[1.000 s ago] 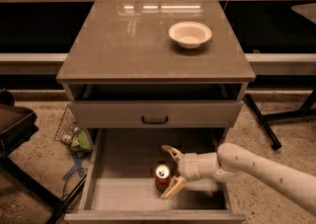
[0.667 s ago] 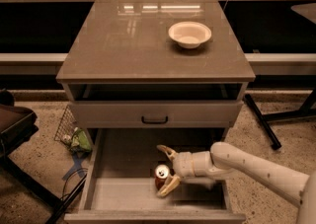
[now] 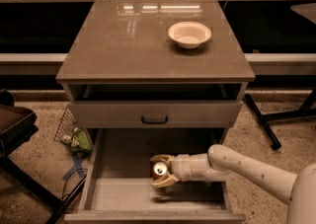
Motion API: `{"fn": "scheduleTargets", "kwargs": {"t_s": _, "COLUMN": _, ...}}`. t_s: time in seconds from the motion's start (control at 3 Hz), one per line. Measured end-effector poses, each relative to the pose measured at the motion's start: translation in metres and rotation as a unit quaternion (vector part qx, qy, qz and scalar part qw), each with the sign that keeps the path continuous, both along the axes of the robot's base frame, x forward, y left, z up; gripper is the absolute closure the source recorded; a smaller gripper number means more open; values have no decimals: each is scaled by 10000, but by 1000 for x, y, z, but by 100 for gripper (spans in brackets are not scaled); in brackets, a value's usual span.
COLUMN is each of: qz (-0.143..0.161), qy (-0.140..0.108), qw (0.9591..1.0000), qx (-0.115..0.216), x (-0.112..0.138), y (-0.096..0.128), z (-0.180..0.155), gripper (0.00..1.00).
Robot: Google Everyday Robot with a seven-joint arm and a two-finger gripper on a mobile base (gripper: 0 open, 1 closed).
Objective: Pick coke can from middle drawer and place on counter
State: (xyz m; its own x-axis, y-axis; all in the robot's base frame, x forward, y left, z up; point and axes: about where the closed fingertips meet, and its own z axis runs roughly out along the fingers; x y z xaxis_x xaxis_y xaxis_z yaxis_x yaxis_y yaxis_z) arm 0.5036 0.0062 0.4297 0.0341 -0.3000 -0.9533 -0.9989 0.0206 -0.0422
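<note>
The coke can (image 3: 159, 169), red with a silver lid, stands on the floor of the open middle drawer (image 3: 118, 193), near its centre. My gripper (image 3: 161, 170) reaches in from the right on a white arm, with one finger (image 3: 162, 158) behind the can and the other in front of it. The fingers sit close around the can; I cannot tell whether they press on it. The counter (image 3: 128, 40) is the glossy grey-brown slab on top of the cabinet, above the drawer.
A white bowl (image 3: 189, 34) sits on the counter's right rear part. A closed drawer front with a black handle (image 3: 154, 119) is above the open drawer. A wire basket with green items (image 3: 74, 136) and a dark chair (image 3: 15, 129) are on the floor at left; a black stand leg (image 3: 261, 119) is at right.
My gripper has moved left along the drawer, and its fingers now straddle the can. The can has stayed in place.
</note>
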Motion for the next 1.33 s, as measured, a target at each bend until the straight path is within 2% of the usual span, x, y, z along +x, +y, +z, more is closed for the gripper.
{"fn": "scheduleTargets", "kwargs": {"t_s": 0.67, "qz": -15, "qy": 6, "qw": 10000, "qx": -15, "x": 0, "y": 0, "z": -1, "gripper": 98}}
{"fn": "scheduleTargets", "kwargs": {"t_s": 1.0, "qz": 25, "qy": -23, "qw": 10000, "qx": -41, "x": -1, "y": 2, "z": 2, "gripper": 100}}
{"fn": "scheduleTargets", "kwargs": {"t_s": 1.33, "qz": 94, "qy": -82, "qw": 9998, "qx": -121, "x": 0, "y": 4, "z": 29, "gripper": 100}}
